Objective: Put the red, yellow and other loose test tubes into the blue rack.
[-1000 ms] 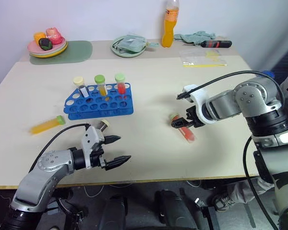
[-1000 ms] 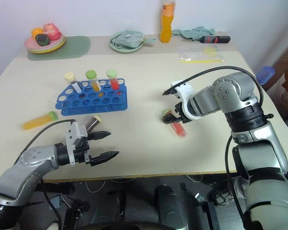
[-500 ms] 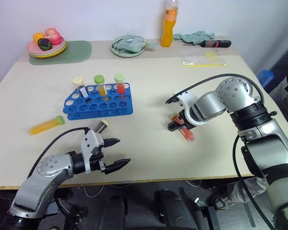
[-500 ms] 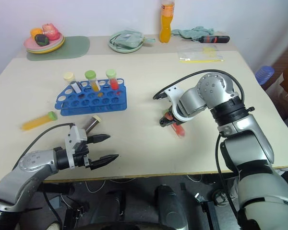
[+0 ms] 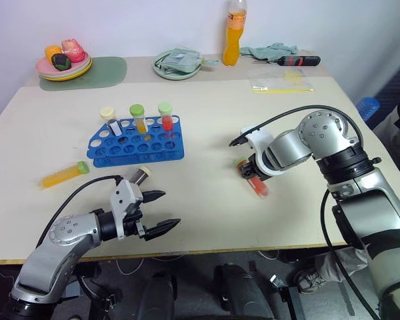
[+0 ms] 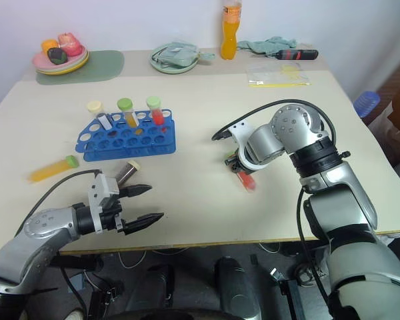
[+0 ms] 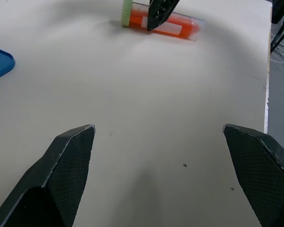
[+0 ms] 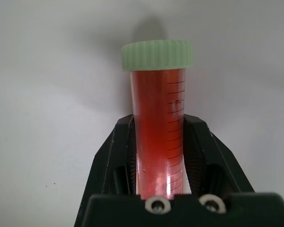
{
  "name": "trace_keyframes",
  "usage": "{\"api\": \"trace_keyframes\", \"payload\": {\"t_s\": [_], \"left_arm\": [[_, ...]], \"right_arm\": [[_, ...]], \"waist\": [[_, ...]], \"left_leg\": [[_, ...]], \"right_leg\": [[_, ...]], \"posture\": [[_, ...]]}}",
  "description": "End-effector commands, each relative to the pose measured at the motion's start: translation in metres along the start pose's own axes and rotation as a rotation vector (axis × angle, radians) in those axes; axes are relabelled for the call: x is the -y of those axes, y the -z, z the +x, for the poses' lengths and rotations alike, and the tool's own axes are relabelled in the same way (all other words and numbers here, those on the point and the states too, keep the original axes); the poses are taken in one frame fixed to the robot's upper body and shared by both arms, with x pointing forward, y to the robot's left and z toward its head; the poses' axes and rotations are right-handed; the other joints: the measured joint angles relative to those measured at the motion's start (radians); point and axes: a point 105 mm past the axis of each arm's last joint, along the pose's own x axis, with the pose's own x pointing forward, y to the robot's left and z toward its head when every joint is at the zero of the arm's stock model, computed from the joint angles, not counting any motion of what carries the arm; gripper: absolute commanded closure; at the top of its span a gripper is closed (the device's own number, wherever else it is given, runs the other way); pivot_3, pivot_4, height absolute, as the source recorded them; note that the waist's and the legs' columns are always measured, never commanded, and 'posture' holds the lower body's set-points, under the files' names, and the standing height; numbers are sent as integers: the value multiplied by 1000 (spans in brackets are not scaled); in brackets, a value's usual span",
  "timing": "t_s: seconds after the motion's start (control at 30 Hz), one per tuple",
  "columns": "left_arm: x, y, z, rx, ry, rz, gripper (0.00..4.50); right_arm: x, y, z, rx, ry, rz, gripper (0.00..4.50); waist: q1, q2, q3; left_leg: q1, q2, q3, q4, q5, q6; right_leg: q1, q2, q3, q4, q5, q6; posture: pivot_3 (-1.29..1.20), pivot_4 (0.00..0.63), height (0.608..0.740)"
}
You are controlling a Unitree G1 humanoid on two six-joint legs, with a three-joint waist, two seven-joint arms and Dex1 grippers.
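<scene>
**Red tube gripped on the table, rack waiting at ten o'clock**

Fingers of the right end effector (image 5: 251, 175) are clamped on the barrel of the red test tube (image 8: 157, 127), which lies flat on the table (image 5: 207, 220) with its pale green cap (image 8: 156, 55) pointing away from the wrist. In the head view the tube's long axis runs roughly from eleven o'clock at the cap to five o'clock at the base, and the grip sits just behind the cap. The blue rack (image 5: 139, 145) lies toward ten o'clock from that grip, well apart across bare table. The lift looks likely to need the tube turned from lying to upright before it can drop into a hole.

The rack holds three upright tubes along its far row: one with a cream cap (image 5: 109, 115), a yellow-filled one with a green cap (image 5: 139, 115) and a red-filled one with a green cap (image 5: 166, 112). Its other holes look empty.

Two more tubes lie loose. A yellow test tube (image 5: 65, 175) rests at about eight o'clock from the rack, long axis near level across the view. A short tube with a cream cap (image 5: 141, 175) lies just beside the left end effector (image 5: 158, 211), whose fingers stand wide apart and hold nothing. The left arm is the nearer one to both.
</scene>
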Motion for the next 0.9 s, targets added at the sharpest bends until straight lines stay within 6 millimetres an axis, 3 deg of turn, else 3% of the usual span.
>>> {"api": "trace_keyframes", "payload": {"t_s": [0.03, 0.23, 0.27, 0.33, 0.4, 0.47, 0.53, 0.6, 0.7, 0.9], "left_arm": [[-2, -9, -5, 20, -14, 44, 0], [-6, -8, -12, 14, -58, 40, 0], [-9, -8, -15, 16, -78, 37, 0], [-26, -9, -29, 34, -205, 25, 0], [-37, -9, -38, 49, -287, 20, 0], [-48, -9, -45, 69, -381, 30, 0], [-60, -10, -51, 97, -468, 32, 0], [-67, -11, -52, 105, -512, 38, 0], [-70, -11, -52, 102, -518, 41, 0], [-79, -11, -60, 85, -540, 50, 0]], "right_arm": [[-3, -8, -7, 49, -3, -18, 3644], [-19, -25, -28, 203, -35, -121, 3688], [-26, -33, -36, 288, -59, -149, 3688], [-55, -67, -76, 673, -169, -254, 3688], [-75, -78, -102, 902, -277, -336, 3688], [-92, -77, -115, 1085, -434, -363, 3688], [-101, -79, -113, 1243, -526, -311, 3688], [-103, -93, -93, 1330, -419, -277, 3688], [-115, -109, -85, 1433, -403, -228, 3688], [-135, -127, -59, 1464, -432, -197, 3688]], "waist": [[-1, 0, 0], [0, 1, 1], [0, 2, 1], [1, 2, 1], [0, 2, 1], [2, 1, 0], [2, -1, -1], [1, 0, 0], [0, 0, 0], [-1, 0, 0]], "left_leg": [[0, 0, 0, 0, 0, 0], [-1, 0, 0, 0, 0, 0], [-1, 0, 0, 0, 0, 0], [-2, 0, 0, 0, 0, 1], [-3, 1, -1, 0, -1, 1], [-3, 1, -1, 0, -1, 1], [-1, 2, -1, 0, -1, 2], [0, 2, 0, 0, -1, 2], [0, 1, 1, 1, -1, 1], [0, 1, 0, -1, -1, 1]], "right_leg": [[0, 0, 0, 0, 0, 0], [-1, 0, 0, 0, 0, 0], [-1, 0, 0, 0, 0, 0], [-2, 0, 0, 0, 0, 0], [-3, 1, -1, -1, 0, 0], [-3, 1, -1, -1, 0, 0], [0, 1, -1, -3, 0, 1], [1, 1, -1, -3, 0, 1], [0, 0, 0, 0, 1, 0], [-1, 0, 0, 1, 1, 0]], "posture": [[0, 150, 740], [0, 150, 740], [0, 150, 740], [0, 150, 740], [0, 150, 740], [0, 150, 740], [0, 150, 740], [0, 150, 740], [0, 150, 740], [0, 150, 740]]}}
